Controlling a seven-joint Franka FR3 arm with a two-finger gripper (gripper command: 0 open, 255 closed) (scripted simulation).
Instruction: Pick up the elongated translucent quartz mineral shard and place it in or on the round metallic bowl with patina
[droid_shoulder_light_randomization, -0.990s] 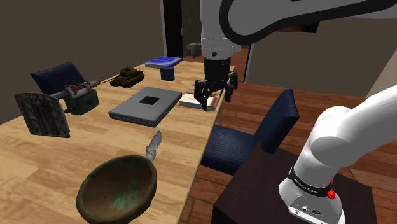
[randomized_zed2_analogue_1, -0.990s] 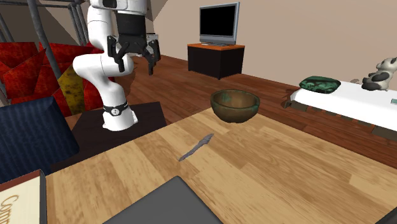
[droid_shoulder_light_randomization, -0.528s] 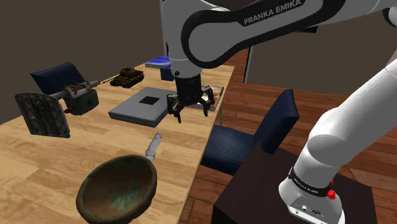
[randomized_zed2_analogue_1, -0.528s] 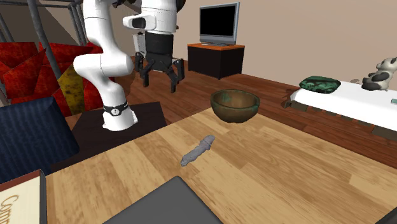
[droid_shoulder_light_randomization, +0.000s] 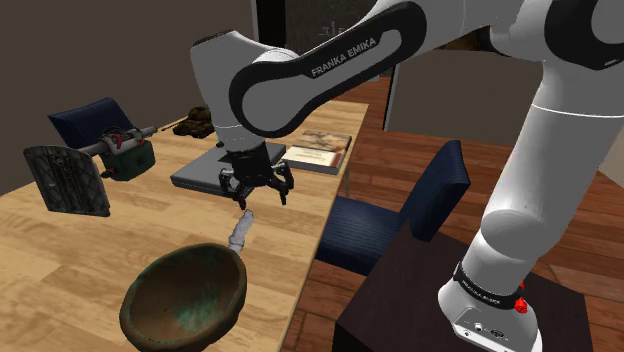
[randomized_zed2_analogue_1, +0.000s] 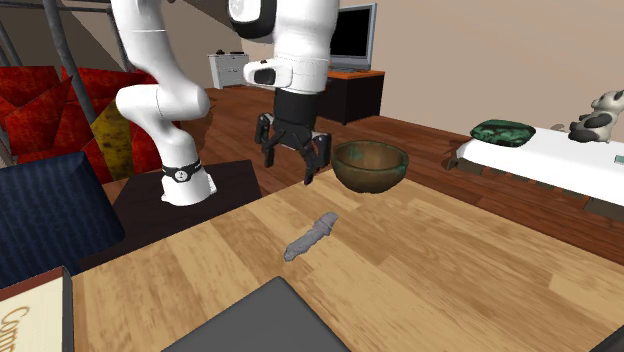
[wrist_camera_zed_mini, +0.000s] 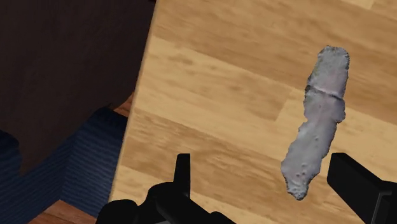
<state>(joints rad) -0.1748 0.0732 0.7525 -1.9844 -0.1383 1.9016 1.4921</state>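
The gripper (droid_shoulder_light_randomization: 255, 195) hangs over the wooden table (droid_shoulder_light_randomization: 90, 240), jaws spread wide and holding nothing. The shard (droid_shoulder_light_randomization: 240, 232) lies flat on the table, a pale grey, lumpy sliver. In the shoulder view it sits at about 6 o'clock from the gripper, with air between them. The bowl (droid_shoulder_light_randomization: 190, 295) (green-brown, mottled) stands at 7 o'clock from the shard, just beside its near end.

In the second exterior view the shard (randomized_zed2_analogue_1: 310, 236) is at 6 o'clock from the gripper (randomized_zed2_analogue_1: 290, 165), and the bowl (randomized_zed2_analogue_1: 370, 178) at 1 o'clock from the shard.

In the wrist view one end of the shard (wrist_camera_zed_mini: 320, 121) reaches in between the fingers of the gripper (wrist_camera_zed_mini: 261, 162). It is closer to one finger and touches neither.
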